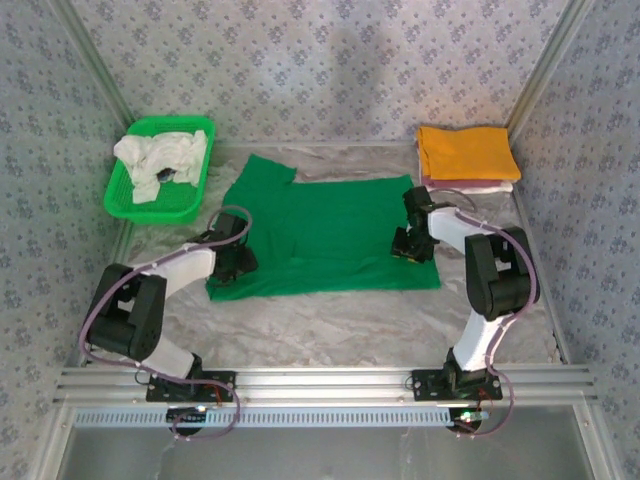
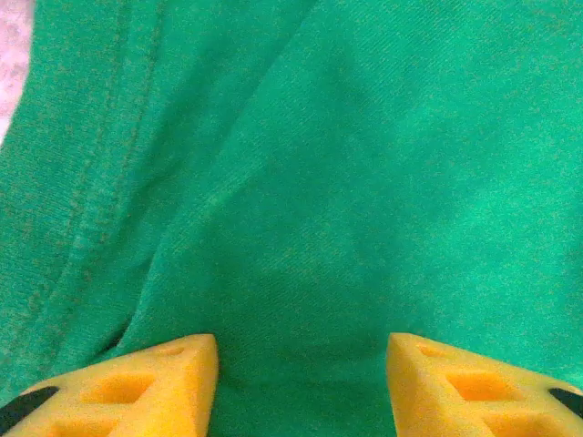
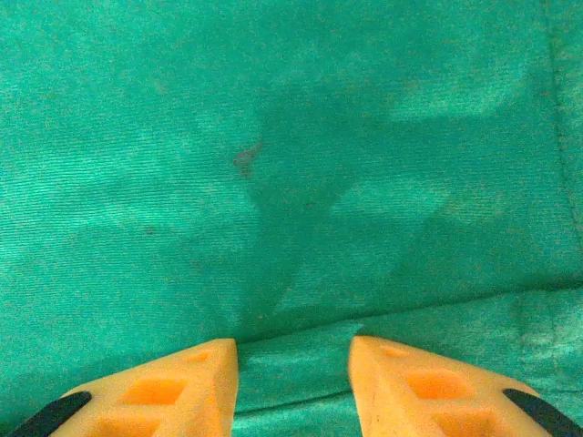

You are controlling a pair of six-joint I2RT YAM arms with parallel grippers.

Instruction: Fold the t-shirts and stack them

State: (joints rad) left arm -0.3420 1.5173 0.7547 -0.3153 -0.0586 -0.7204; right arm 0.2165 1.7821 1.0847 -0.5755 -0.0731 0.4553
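Note the green shirt [image 1: 330, 235] lying flat at mid-table, spread for folding. The left gripper [image 1: 237, 263] and right gripper [image 1: 409, 246] sit on its opposite side edges, jaws parted and holding nothing, probably placed to pinch both sides at once. Folded shirts [image 1: 466, 155] are stacked at far right.

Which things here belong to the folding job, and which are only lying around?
Job: green shirt, orange shirt, pale shirts under it, white shirts in the basket.
Lying about: basket, table cover.
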